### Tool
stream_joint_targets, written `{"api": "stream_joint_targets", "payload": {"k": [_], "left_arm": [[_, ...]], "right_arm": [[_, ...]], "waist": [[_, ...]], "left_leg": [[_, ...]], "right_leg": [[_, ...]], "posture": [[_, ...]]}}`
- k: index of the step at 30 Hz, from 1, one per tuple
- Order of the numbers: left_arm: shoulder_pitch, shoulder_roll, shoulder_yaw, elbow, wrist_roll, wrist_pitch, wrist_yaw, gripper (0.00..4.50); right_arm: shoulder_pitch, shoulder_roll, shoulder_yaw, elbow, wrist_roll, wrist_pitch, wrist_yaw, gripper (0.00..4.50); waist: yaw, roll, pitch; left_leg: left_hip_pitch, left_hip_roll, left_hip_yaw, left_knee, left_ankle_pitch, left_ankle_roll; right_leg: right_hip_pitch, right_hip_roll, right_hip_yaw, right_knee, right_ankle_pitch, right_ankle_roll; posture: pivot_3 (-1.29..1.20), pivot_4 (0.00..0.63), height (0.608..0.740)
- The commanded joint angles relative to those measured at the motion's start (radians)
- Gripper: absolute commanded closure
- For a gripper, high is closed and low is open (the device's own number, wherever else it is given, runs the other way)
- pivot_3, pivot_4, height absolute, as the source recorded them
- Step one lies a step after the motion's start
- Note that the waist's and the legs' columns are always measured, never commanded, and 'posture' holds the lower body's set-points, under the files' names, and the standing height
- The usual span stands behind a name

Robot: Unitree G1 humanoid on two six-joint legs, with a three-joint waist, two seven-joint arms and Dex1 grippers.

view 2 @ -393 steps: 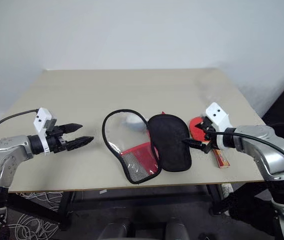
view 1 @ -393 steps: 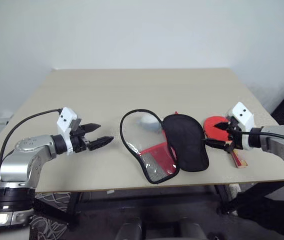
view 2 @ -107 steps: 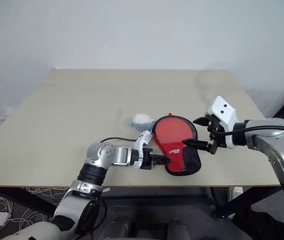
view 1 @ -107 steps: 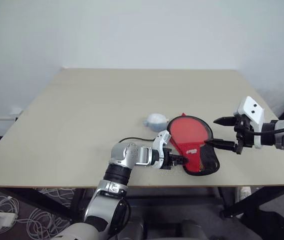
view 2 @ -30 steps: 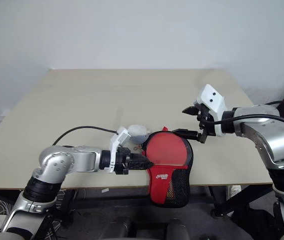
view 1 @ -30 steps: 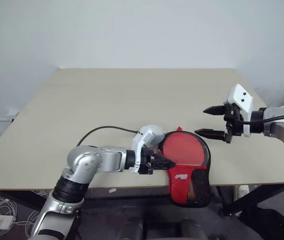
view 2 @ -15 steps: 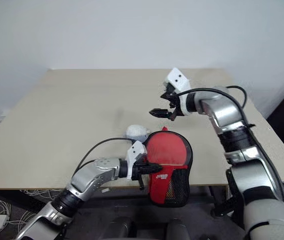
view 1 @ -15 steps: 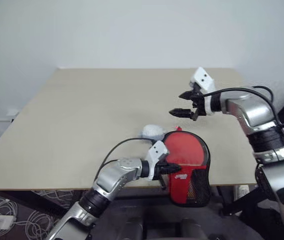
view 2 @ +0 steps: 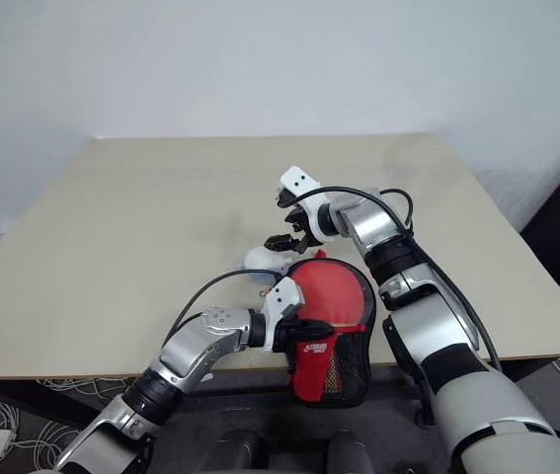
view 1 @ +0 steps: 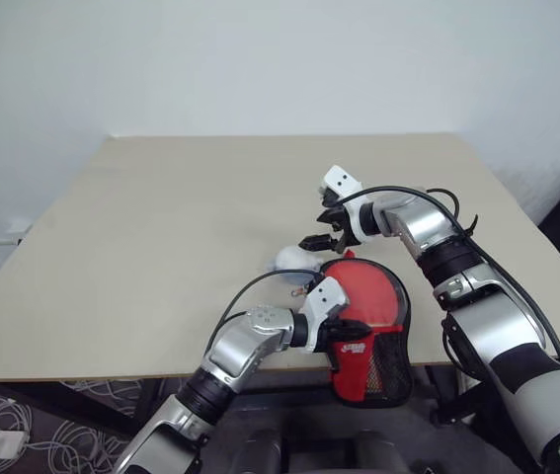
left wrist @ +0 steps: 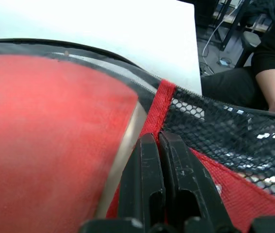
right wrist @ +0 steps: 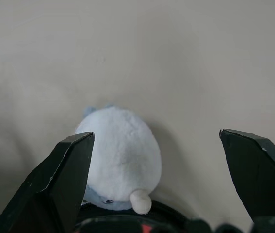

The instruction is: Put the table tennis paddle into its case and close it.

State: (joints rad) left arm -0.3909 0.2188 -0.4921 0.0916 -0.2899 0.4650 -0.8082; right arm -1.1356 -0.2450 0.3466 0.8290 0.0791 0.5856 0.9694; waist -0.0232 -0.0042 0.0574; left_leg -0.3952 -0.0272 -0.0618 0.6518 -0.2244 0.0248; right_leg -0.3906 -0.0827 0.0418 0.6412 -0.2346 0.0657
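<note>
Now, L gripper (view 1: 344, 334) pinched on soft, floppy case (view 1: 370, 326) at table (view 1: 161, 217) front edge w/ paddle presumably inside; R gripper (view 1: 324, 229) agape above white plush lump (view 1: 297, 259); I'd hold the stiff trim.

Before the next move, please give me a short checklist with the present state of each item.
1. Left gripper fingers shut at the red trim beside the mesh pocket: ok.
2. Right gripper fingers open, nothing between them: ok.
3. Case fully on the table: not ok, its mesh end hangs over the front edge.
4. Small white lump away from the case: not ok, it lies against the rim, below the right gripper.
5. Zip fully closed: cannot tell.
6. Paddle inside: cannot tell.
</note>
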Motion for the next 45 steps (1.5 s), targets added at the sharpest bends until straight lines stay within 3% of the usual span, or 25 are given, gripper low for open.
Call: {"api": "stream_joint_targets", "payload": {"k": [1, 9, 22, 25, 33, 36, 38, 45], "left_arm": [[-0.013, -0.014, 0.013, 0.056, 0.047, -0.04, 0.012, 4.45], [-0.009, -0.038, 0.03, 0.116, 0.092, -0.08, 0.018, 4.45], [-0.004, -0.049, 0.038, 0.132, 0.126, -0.1, 0.019, 4.45], [-0.006, -0.047, 0.037, 0.14, 0.133, -0.109, 0.018, 4.5], [-0.007, -0.046, 0.037, 0.144, 0.14, -0.112, 0.011, 4.5], [-0.011, -0.047, 0.038, 0.15, 0.147, -0.116, 0.008, 4.5], [-0.014, -0.05, 0.04, 0.155, 0.152, -0.121, 0.006, 4.5], [-0.027, -0.064, 0.063, 0.185, 0.165, -0.146, 0.037, 4.5]], "right_arm": [[-0.067, 0.028, -0.017, 0.064, -0.023, -0.035, 0.018, 0.0], [-0.097, 0.1, -0.039, 0.215, -0.065, -0.095, 0.015, 0.0], [-0.058, 0.15, -0.03, 0.249, -0.123, -0.095, 0.033, 0.0], [-0.054, 0.157, -0.037, 0.256, -0.127, -0.091, 0.033, 0.59], [-0.043, 0.159, -0.034, 0.244, -0.132, -0.087, 0.055, 3.31], [-0.043, 0.161, -0.038, 0.241, -0.132, -0.089, 0.062, 4.1], [-0.044, 0.163, -0.042, 0.242, -0.135, -0.093, 0.061, 4.45], [-0.046, 0.164, -0.063, 0.252, -0.146, -0.102, 0.026, 4.49]], "waist": [[-0.001, 0.0, 0.0], [0.0, 0.002, -0.001], [-0.001, 0.003, -0.002], [-0.001, 0.003, -0.002], [-0.001, 0.004, -0.003], [0.0, 0.005, -0.003], [0.0, 0.005, -0.003], [0.0, 0.005, -0.003]], "left_leg": [[0.0, 0.0, 0.0, 0.0, 0.0, 0.0], [0.001, 0.0, -0.001, 0.0, 0.0, 0.0], [0.001, 0.0, -0.001, 0.0, 0.0, -0.001], [0.002, 0.0, -0.001, 0.0, 0.0, -0.001], [0.002, 0.0, -0.001, 0.0, 0.001, -0.001], [0.002, -0.001, -0.002, 0.001, 0.001, -0.001], [0.002, -0.001, -0.002, 0.001, 0.001, -0.001], [0.002, -0.001, -0.002, 0.001, 0.001, -0.001]], "right_leg": [[0.0, 0.0, 0.0, 0.0, 0.0, 0.0], [0.001, 0.0, 0.0, 0.0, 0.0, 0.0], [0.001, 0.0, -0.001, 0.001, 0.0, 0.0], [0.001, 0.0, -0.001, 0.001, 0.0, 0.0], [0.001, 0.0, -0.001, 0.002, 0.0, 0.0], [0.001, 0.0, -0.001, 0.002, 0.0, 0.0], [0.001, 0.0, -0.001, 0.002, 0.0, 0.0], [0.001, 0.0, -0.001, 0.002, 0.0, 0.0]], "posture": [[0.0, 0.0, 0.74], [0.0, 0.0, 0.74], [0.0, 0.0, 0.74], [0.0, 0.0, 0.74], [0.0, 0.0, 0.74], [0.0, 0.0, 0.74], [0.0, 0.0, 0.74], [0.0, 0.0, 0.74]]}}
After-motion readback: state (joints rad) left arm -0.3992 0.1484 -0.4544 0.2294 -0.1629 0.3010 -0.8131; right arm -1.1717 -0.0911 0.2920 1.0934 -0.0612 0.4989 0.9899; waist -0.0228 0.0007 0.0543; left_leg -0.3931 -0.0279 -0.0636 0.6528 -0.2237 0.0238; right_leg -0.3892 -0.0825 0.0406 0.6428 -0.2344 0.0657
